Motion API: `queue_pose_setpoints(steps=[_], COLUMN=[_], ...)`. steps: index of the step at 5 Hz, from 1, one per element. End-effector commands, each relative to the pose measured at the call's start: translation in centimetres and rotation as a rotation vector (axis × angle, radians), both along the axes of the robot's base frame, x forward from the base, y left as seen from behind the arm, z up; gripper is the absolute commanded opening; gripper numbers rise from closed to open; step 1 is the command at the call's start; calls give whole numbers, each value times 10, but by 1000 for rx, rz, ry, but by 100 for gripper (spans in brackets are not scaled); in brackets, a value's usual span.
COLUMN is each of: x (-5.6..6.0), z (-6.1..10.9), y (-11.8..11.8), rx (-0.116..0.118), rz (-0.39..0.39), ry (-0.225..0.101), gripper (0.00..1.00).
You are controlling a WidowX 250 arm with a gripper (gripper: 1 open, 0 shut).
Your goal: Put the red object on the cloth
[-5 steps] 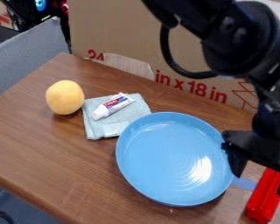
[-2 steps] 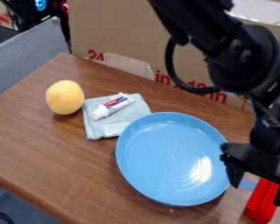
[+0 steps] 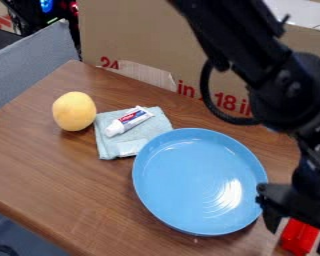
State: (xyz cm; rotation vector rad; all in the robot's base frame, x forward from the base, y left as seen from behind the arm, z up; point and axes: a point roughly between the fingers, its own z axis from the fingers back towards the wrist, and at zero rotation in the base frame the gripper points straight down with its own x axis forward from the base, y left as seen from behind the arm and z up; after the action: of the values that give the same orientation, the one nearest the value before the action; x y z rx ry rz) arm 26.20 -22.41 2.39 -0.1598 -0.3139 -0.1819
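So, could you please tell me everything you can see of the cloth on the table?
The cloth is a small, pale blue-green square of what looks like soft fabric, apparently folded. It lies flat on the wooden table, near the rim of the blue plate and beside the yellow fruit-like object. A white tube with a white cap rests on it, hiding part of its surface.

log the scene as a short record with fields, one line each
gripper: open, low at the red bar, to the right of the plate in the picture
red bar: on the table, partly hidden by the gripper
cloth: on the table beside the plate, toothpaste tube lying on it
toothpaste tube: white, on the cloth
plate: blue, round, nothing on it
yellow ball: left of the cloth
task: red bar not yet on cloth
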Motion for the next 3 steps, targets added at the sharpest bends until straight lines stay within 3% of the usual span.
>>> queue_pose_setpoints(steps=[1, 2, 3], x=[1, 18, 21], z=[7, 13, 13], y=[-3, 5, 9], rx=[-42, -41, -41], rz=[1, -6, 3], ry=[-28, -18, -14], gripper=[100, 0, 0])
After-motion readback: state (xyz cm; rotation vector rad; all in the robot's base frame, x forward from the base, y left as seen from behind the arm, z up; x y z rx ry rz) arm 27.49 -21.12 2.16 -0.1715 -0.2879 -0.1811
